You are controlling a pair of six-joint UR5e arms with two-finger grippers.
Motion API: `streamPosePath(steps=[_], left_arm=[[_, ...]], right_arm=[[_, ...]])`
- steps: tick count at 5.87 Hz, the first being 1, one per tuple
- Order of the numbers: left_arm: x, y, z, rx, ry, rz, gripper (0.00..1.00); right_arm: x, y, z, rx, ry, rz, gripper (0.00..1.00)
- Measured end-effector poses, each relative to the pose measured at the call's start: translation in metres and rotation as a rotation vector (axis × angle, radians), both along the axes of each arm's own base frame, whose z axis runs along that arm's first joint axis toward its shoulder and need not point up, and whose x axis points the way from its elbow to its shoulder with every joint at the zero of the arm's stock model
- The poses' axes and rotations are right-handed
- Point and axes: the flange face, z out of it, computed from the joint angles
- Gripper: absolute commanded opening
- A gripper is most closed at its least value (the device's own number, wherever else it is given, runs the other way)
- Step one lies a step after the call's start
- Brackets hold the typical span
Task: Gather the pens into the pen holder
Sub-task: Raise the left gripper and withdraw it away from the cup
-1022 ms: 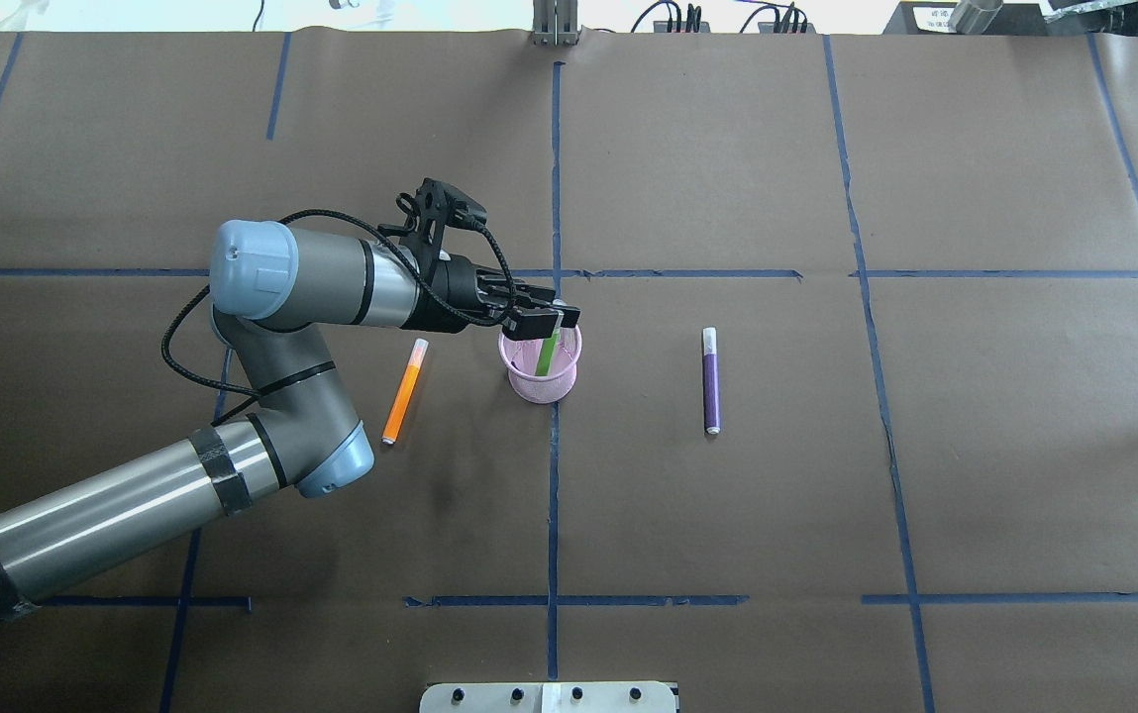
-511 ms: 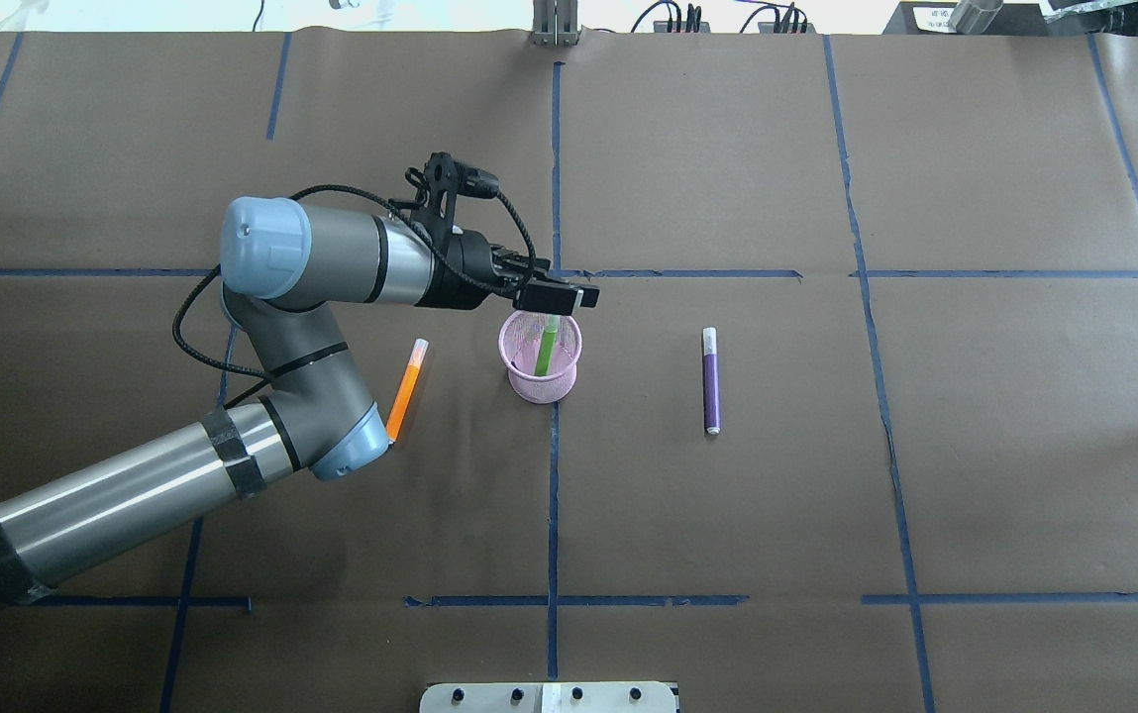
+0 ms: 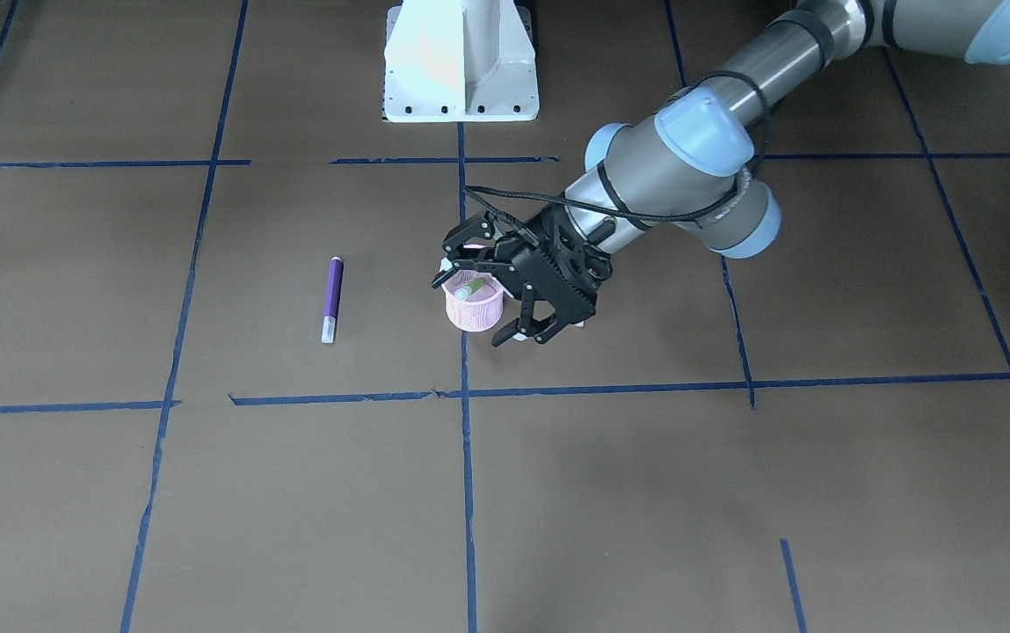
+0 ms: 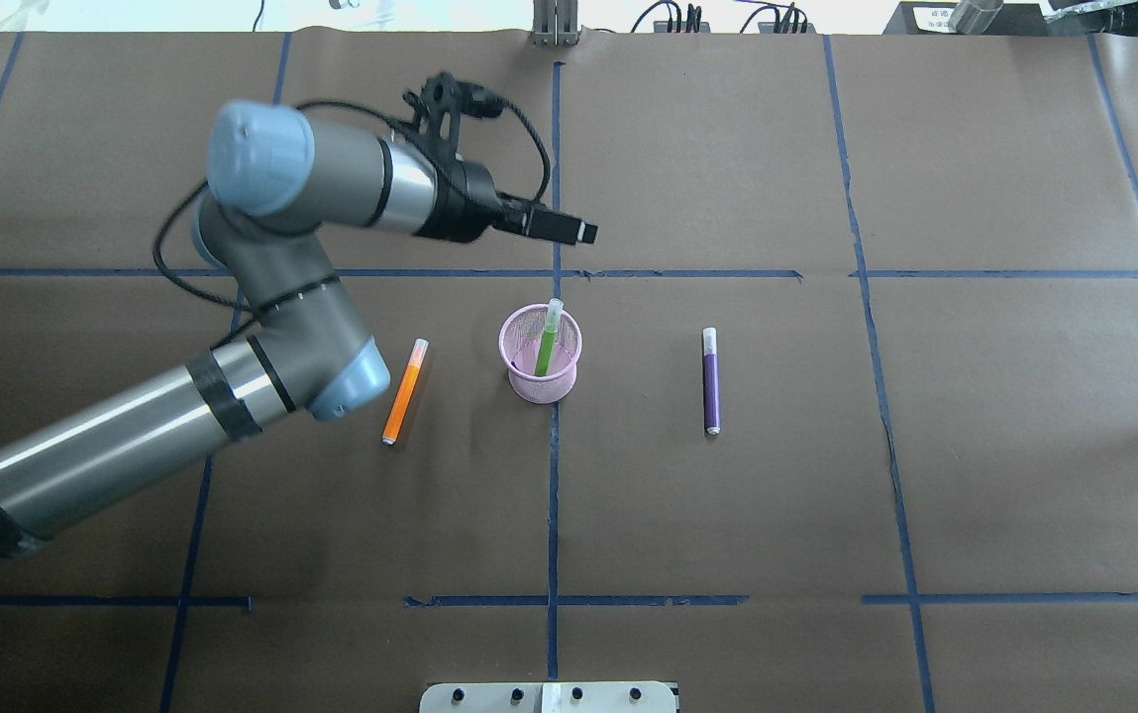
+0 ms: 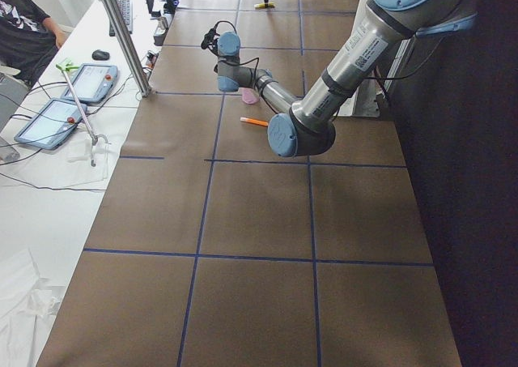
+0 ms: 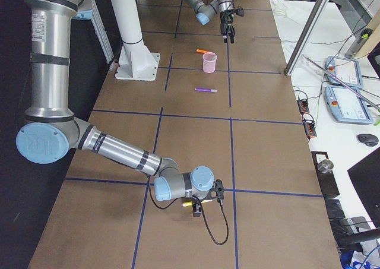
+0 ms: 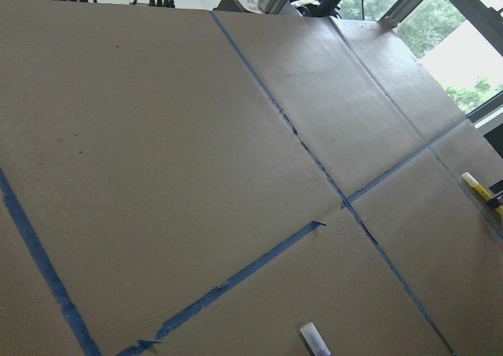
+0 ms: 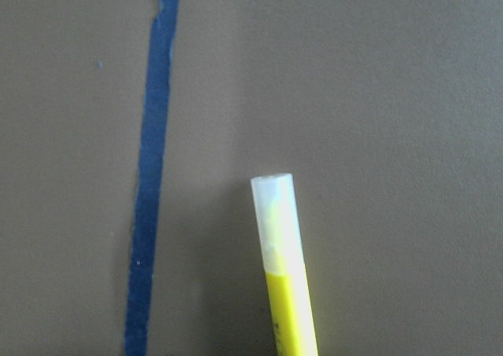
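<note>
The pink mesh pen holder (image 4: 540, 368) stands mid-table with a green pen (image 4: 548, 343) upright inside it. Left of it lies an orange pen (image 4: 404, 391), and to its right a purple pen (image 4: 711, 381). My left gripper (image 4: 570, 231) hangs open and empty above the holder (image 3: 473, 313), its fingers (image 3: 459, 257) spread wide. A yellow pen (image 8: 283, 266) lies on the paper under my right wrist. The right gripper (image 6: 198, 208) shows in the exterior left and right views, low beside that pen, and I cannot tell its state.
Brown paper with blue tape lines (image 4: 554, 475) covers the table. The robot's white base (image 3: 461, 61) sits at the near edge. Tablets and cables (image 6: 344, 91) lie on a side table, and a person (image 5: 24, 27) stands beyond the table's far side.
The left gripper has lifted off the holder's rim and drawn away toward the table's far side. The green pen stays standing in the holder.
</note>
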Motion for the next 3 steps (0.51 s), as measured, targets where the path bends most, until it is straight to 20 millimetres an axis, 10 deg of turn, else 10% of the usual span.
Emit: streamPosePath(steps=[3], left_arm=[[-0.133,-0.072,0.017,-0.209,-0.107,0.103,1.0]], right_arm=[[0.0,-0.001,-0.002,0.009,0.0,-0.001,1.0]])
